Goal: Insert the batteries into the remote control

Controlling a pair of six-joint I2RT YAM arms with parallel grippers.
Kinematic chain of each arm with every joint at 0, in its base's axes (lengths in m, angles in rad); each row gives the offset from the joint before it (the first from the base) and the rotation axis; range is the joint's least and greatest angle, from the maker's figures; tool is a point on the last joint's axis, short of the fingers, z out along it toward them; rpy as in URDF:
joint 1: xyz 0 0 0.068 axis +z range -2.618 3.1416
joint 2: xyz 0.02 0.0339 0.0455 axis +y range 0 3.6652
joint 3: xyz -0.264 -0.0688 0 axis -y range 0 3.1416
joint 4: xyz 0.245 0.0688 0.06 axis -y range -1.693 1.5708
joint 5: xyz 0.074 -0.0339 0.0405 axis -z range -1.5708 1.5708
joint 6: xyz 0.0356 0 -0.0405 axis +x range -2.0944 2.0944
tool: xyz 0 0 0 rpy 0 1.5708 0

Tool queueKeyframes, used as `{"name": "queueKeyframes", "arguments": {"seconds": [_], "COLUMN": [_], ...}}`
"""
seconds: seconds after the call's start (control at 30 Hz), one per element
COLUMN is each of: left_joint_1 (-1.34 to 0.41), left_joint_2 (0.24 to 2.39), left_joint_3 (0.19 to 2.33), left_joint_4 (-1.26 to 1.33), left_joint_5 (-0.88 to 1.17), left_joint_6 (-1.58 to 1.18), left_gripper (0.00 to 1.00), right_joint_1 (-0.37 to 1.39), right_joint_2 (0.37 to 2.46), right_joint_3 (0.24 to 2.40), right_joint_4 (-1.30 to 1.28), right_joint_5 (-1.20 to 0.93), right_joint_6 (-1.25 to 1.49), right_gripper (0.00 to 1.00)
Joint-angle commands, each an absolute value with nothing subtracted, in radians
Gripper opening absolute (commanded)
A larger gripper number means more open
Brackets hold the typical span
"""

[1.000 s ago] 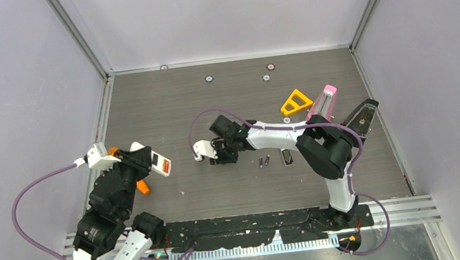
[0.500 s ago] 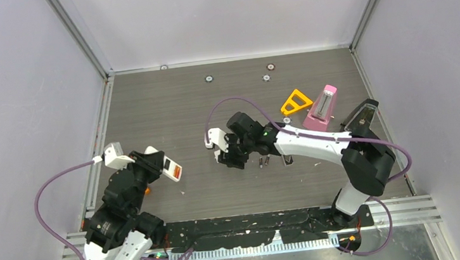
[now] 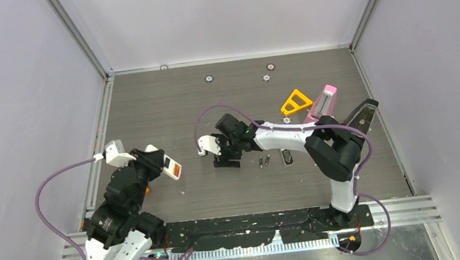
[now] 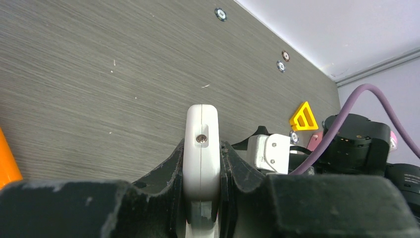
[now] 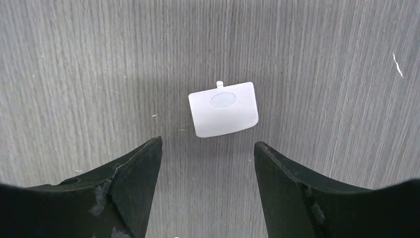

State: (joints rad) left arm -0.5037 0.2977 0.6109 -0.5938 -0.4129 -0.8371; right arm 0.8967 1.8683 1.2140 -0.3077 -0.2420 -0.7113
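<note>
My left gripper [image 3: 154,163] is shut on the white remote control [image 3: 166,165] and holds it above the table's left side. The remote's exposed end shows red and dark patches. In the left wrist view the remote [image 4: 201,141] stands edge-on between the jaws of my left gripper [image 4: 201,148]. Two dark batteries [image 3: 264,160] lie side by side on the table, right of my right gripper [image 3: 225,158]. My right gripper [image 5: 208,148] is open and empty, pointing down. A white battery cover [image 5: 224,109] lies flat just beyond its fingertips. No orange-red batteries show on the table.
A big orange stick [image 3: 147,190] lies under my left arm. A small dark oblong piece [image 3: 287,157] lies right of the batteries. A yellow triangle [image 3: 295,102], a pink block [image 3: 322,105] and a black wedge [image 3: 363,119] sit at the right. Small discs [image 3: 267,77] lie at the back.
My left gripper carried the remote a little right and forward, then held still. My right gripper shifted right, then back left, opening wider over the battery cover.
</note>
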Motion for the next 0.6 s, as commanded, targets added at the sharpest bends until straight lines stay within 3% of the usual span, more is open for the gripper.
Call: {"name": "queueKeyframes", "arguments": {"seconds": [0.0, 0.4, 0.57], "left_joint_1": [-0.498, -0.484, -0.479], "left_joint_2": [0.307, 0.318, 0.305], "left_joint_3": [0.655, 0.664, 0.656], "left_joint_4": [-0.507, -0.499, -0.500], "left_joint_5": [-0.451, -0.443, -0.446], "left_joint_6": [-0.818, -0.808, -0.806], "left_gripper": [0.00, 0.00, 0.00], "right_joint_1": [0.871, 0.851, 0.856], "right_joint_2": [1.903, 2.003, 1.978], "right_joint_3": [1.261, 1.371, 1.325], "right_joint_4": [-0.254, -0.375, -0.361], "right_joint_5": [-0.311, -0.391, -0.379], "right_joint_6": [-0.810, -0.872, -0.891], "right_gripper": [0.73, 0.67, 0.64]}}
